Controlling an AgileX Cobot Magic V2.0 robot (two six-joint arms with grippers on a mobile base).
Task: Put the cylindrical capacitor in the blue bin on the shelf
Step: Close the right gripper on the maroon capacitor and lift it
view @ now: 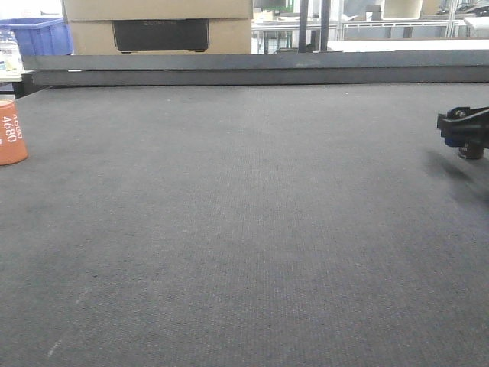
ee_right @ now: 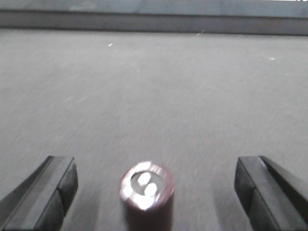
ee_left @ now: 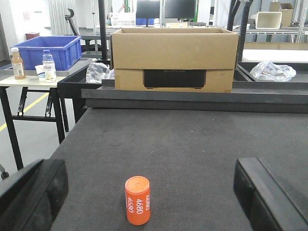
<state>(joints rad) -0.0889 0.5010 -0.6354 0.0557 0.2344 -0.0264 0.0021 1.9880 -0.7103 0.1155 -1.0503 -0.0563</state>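
Both the left fingers [ee_left: 33, 197], either side of an orange cylinder [ee_left: 137, 200], and the right fingers [ee_right: 53, 190], flanking the upright capacitor [ee_right: 147, 188] at bottom centre, gape wide; an uneven close could topple it.

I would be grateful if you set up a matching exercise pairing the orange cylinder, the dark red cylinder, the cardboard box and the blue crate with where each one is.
Things:
1. orange cylinder
2. dark red cylinder
3. cardboard box
4. blue crate

Places:
A. on the side table, beside the bottles
B. upright ahead of the open right gripper, shiny top showing
C. beyond the far edge of the dark mat
D. upright ahead of the open left gripper, printed 4680

Pairs: 1-D, 2-B, 3-C, 4-A.
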